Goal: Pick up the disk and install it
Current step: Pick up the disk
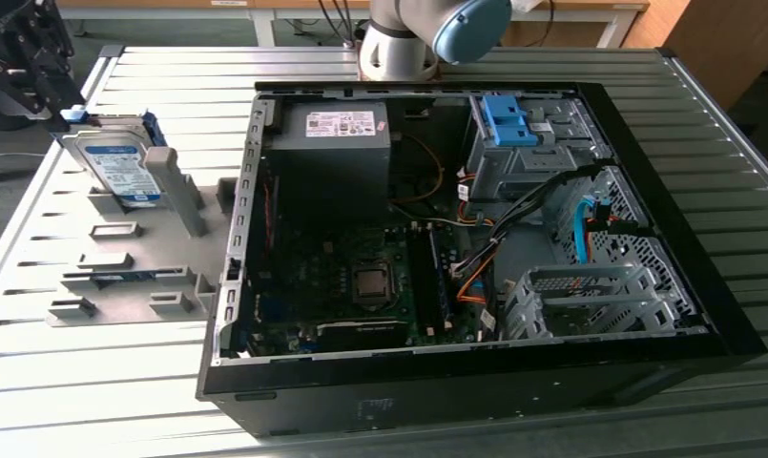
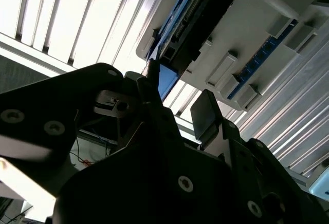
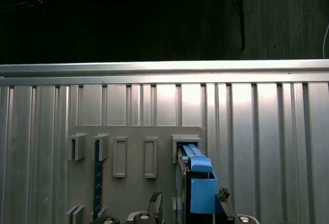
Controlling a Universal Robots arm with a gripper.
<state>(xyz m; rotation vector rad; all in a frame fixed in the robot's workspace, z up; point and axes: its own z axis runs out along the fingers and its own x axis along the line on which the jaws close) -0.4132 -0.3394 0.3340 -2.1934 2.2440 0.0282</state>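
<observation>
The disk (image 1: 114, 162), silver with a white-and-blue label in a blue carrier, stands on edge in the far slot of a grey rack (image 1: 167, 286) at the exterior view's left. My gripper (image 1: 68, 107) is at the disk's far upper end. In the first wrist view the disk (image 3: 198, 183) appears edge-on, and the gripper (image 3: 188, 206) is open, one finger on each side. One finger (image 3: 155, 203) stands clear of the disk; the other is close against the carrier. In the second wrist view the gripper (image 2: 177, 98) is spread just short of the disk (image 2: 198, 21).
An open computer case (image 1: 689, 248) lies on the slatted metal table (image 1: 91, 382), with a drive cage and blue carrier (image 1: 511, 119) at its far corner and cables beside it. A second blue strip (image 1: 129, 277) sits in the rack. The arm's base (image 1: 403, 43) stands behind the case.
</observation>
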